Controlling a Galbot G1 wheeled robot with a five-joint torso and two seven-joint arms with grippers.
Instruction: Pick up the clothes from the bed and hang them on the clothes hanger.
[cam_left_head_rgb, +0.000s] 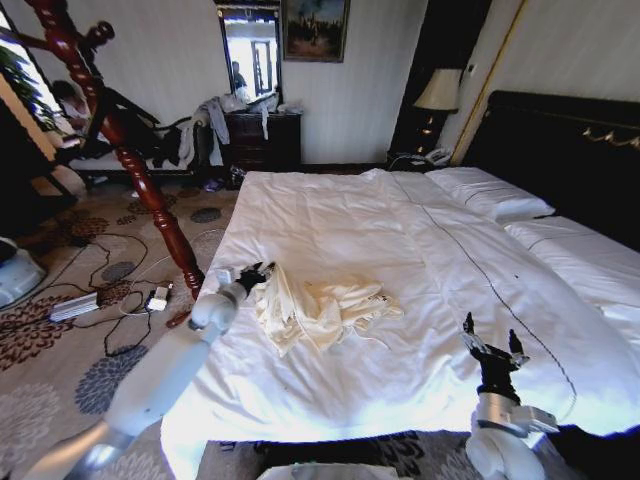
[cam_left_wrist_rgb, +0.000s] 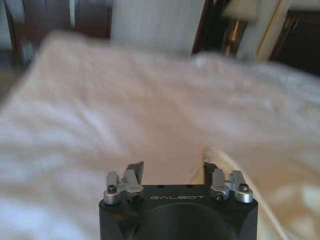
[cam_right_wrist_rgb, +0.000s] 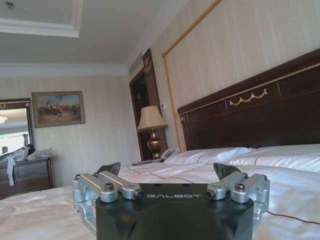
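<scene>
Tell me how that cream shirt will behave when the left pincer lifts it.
Probably floppy: the shirt lies crumpled in soft folds on the bed, so it should drape and trail sleeves. Likely light, being thin cloth. It may slide off the sheet easily, as the open left pincer sits at its edge.

Bare bed (cam_left_head_rgb: 420, 260) beyond the clothes (cam_left_head_rgb: 320, 305); coat stand (cam_left_head_rgb: 130, 160) crowds left.

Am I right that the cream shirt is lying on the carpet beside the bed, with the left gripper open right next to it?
Not quite. The head view shows the cream shirt lying crumpled on the bed, on the white sheet, not on the carpet. The rest holds: the left gripper is right next to it, jaws open.
</scene>
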